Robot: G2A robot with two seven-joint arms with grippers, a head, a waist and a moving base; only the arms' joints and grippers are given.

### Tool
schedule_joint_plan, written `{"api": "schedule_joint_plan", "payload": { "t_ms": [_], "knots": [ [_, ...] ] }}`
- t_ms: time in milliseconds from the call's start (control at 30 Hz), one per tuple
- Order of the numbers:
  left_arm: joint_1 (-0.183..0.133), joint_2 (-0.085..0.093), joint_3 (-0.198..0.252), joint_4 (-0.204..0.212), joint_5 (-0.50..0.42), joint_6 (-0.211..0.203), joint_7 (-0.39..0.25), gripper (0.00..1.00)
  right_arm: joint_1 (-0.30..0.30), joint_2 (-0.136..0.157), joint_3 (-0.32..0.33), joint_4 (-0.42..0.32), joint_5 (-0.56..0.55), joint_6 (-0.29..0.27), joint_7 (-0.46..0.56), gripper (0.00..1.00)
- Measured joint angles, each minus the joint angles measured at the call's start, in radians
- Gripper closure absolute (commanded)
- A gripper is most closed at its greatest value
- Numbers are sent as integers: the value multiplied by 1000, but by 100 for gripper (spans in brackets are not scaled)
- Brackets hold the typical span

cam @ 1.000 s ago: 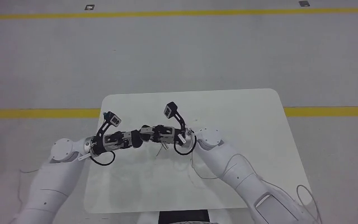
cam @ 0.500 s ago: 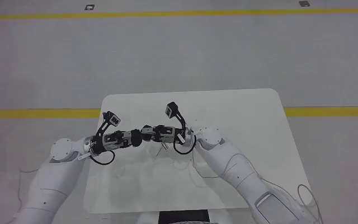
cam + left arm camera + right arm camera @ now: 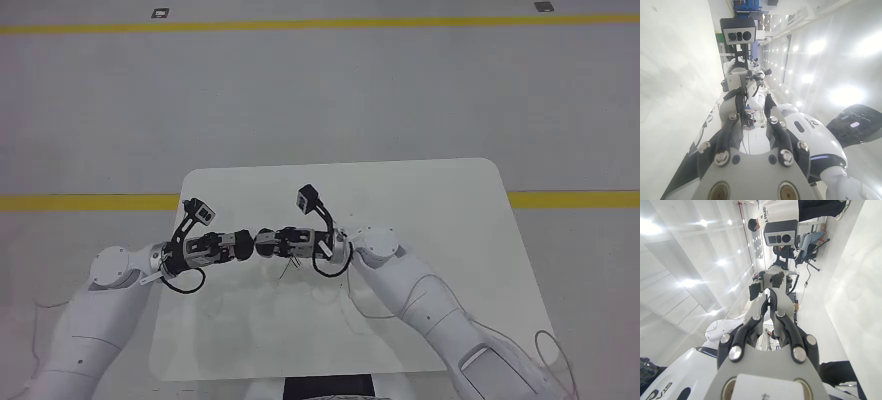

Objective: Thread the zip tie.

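Both arms meet above the white table (image 3: 430,220), their grippers tip to tip. My right gripper (image 3: 272,241) (image 3: 768,295) has its fingers drawn close together. Only thin dark lines show below it, though the gripper may be shut on the tie. My left gripper (image 3: 253,244) (image 3: 753,98) faces it with fingers (image 3: 769,103) spread apart and nothing visible between them. Seen from the left wrist, the right gripper (image 3: 753,83) sits just beyond the left fingertips. The tie itself is too thin to make out in either wrist view.
The table's rounded corners and edges lie well away from the grippers, with bare surface on all sides. Yellow floor lines (image 3: 570,199) run behind the table. People (image 3: 810,241) sit in the room far behind the left arm.
A small gap has opened between the two grippers, and the right one has shifted slightly away from the left one. The thin dark lines below it stayed about where they were.
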Motion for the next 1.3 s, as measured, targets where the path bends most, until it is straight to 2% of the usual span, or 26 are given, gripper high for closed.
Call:
{"api": "schedule_joint_plan", "payload": {
  "t_ms": [800, 1067, 1300],
  "knots": [
    [2, 6, 9, -6, 38, -1, 43, 88, 5, -3, -14, 15, 10, -5, 7, 100],
    [2, 8, 12, -8, 40, -1, 44, 100, 6, -3, -15, 17, 12, -5, 5, 100],
    [1, 10, 16, -8, 41, 0, 45, 100, 7, -4, -16, 19, 18, -7, 9, 100]
  ]
}}
